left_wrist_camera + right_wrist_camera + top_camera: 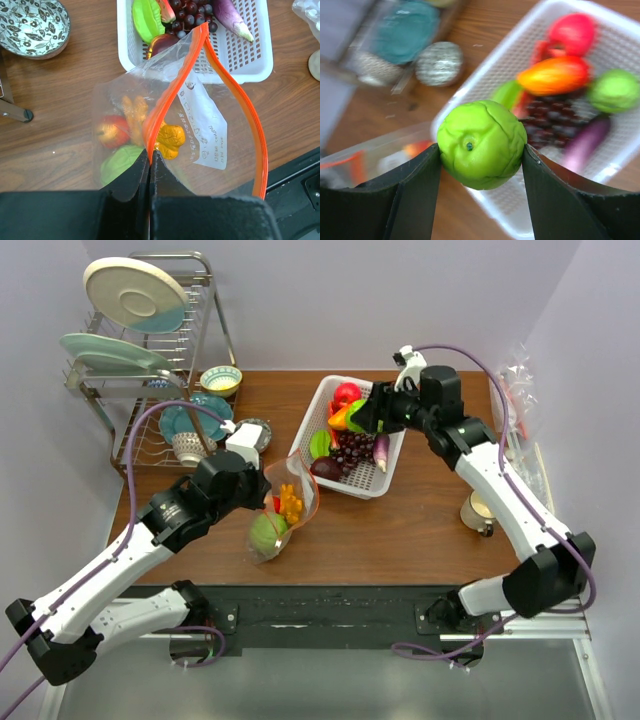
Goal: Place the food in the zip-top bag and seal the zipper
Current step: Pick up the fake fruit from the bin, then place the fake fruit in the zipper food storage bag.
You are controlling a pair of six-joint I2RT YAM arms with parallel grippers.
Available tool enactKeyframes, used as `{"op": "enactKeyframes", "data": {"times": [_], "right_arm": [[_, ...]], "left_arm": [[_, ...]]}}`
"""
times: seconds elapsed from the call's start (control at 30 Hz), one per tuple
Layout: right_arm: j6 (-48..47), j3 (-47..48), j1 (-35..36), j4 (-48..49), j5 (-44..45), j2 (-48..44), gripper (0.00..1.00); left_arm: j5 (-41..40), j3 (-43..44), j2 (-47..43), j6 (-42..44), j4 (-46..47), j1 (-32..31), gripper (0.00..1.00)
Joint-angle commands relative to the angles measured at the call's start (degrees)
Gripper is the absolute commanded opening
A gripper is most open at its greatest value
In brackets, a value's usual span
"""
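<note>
My left gripper [262, 502] [149, 157] is shut on the left side of the orange-red zipper [165, 100] of the clear zip-top bag [283, 510] [200, 125]. The bag's mouth gapes open towards the white basket [312, 412] [255, 55]. Inside the bag lie a green round food [120, 162], a red one [112, 132] and orange-yellow pieces [170, 140]. My right gripper [365, 415] [481, 147] is shut on a green round cabbage-like food [481, 142], held above the basket's middle. The basket still holds a red fruit [347, 393], grapes [350, 450] and an eggplant [381, 450].
A dish rack [150, 360] with plates and bowls stands at the back left. A small patterned bowl [255, 432] [32, 25] sits near the bag. A mug [478, 510] stands right of the basket. Clear packets [520, 390] lie at the far right edge.
</note>
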Motion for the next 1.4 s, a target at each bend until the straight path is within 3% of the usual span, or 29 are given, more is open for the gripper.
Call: {"op": "enactKeyframes", "data": {"times": [0.0,0.2,0.43,0.9,0.97,1.0,1.03,1.37], "right_arm": [[11.69,-4.99,0.24,10.27,-18.13,-4.86,0.57],[21.65,-8.77,3.83,18.11,-27.56,-7.51,0.57],[18.67,-7.89,14.03,15.13,-25.89,-8.48,0.60],[18.58,-9.39,17.47,16.18,-22.90,-4.27,0.60],[18.23,-9.13,17.64,16.00,-22.11,-3.83,0.66],[18.14,-8.78,17.73,15.39,-21.67,-3.47,0.78],[18.05,-8.69,17.82,15.13,-21.15,-3.47,0.98],[14.46,-6.40,17.99,9.34,-15.97,-4.96,0.99]], "left_arm": [[0.97,1.82,-0.32,1.13,2.20,-0.16,0.00],[1.14,1.73,-0.32,1.13,2.73,-0.16,0.00],[1.41,2.08,-0.23,1.13,2.91,-0.16,0.00],[1.14,2.17,-0.50,1.13,2.64,-0.16,0.00],[1.06,2.17,-0.41,1.13,2.55,-0.16,0.00],[1.06,2.26,-0.41,1.13,2.47,-0.16,0.00],[0.97,2.26,-0.50,1.13,2.46,-0.16,0.00],[0.44,2.26,-0.76,1.30,2.20,-0.24,0.00]]}}
